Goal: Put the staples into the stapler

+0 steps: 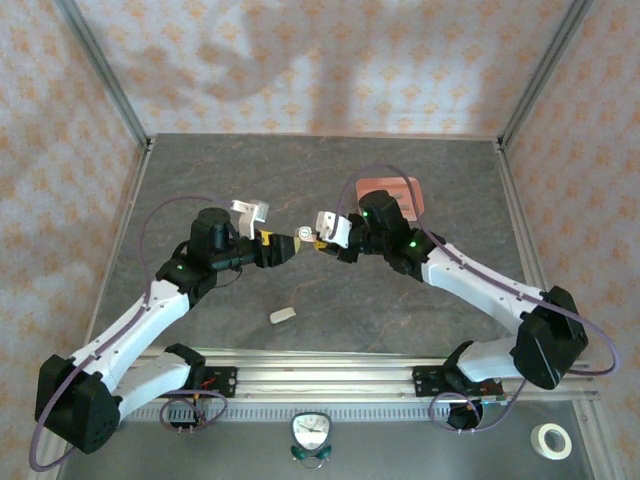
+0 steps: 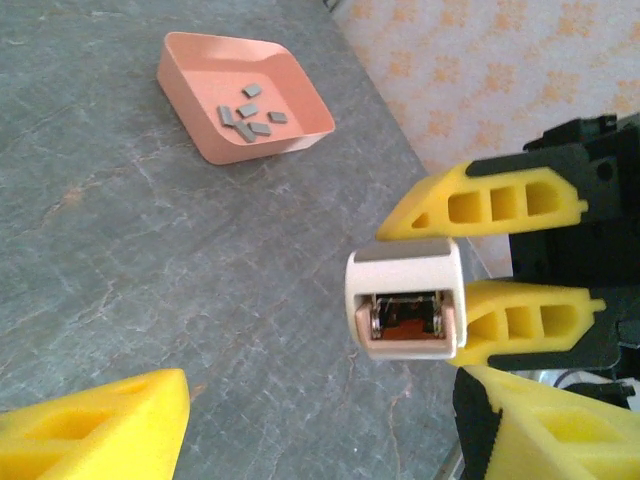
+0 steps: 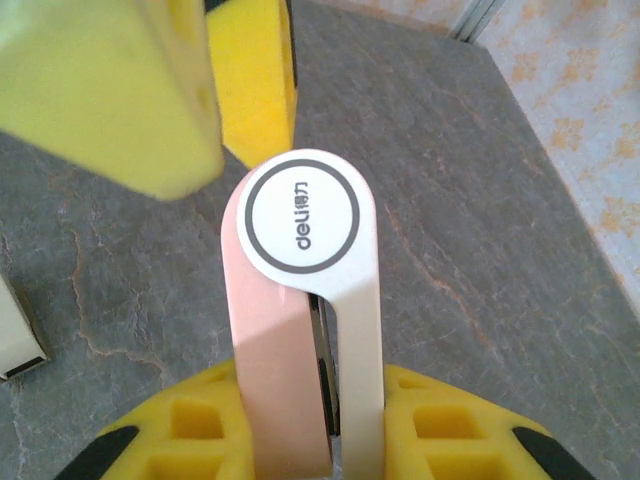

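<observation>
1. Right claw [image 3: 310, 435] is clenched on the stapler [image 3: 300, 290], held above the worktop [image 3: 480, 200].
2. Your left claw [image 1: 283, 250] hangs released, facing the stapler's rear end.
3. Staples [image 2: 248, 115] lie in the pink tray [image 2: 255, 152] farther off. Loading looks unstarted, so send the left claw for one strip.

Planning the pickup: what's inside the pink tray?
Several grey staples lie loose on the tray floor. From above, the right arm covers part of it.

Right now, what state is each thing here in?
Left claw: open, empty.
Right claw: shut on the stapler.
Stapler: gripped, held above the table.
Staples: loose in the tray.
Tray: upright on the table.
Small white piece: lying loose on the table.
</observation>
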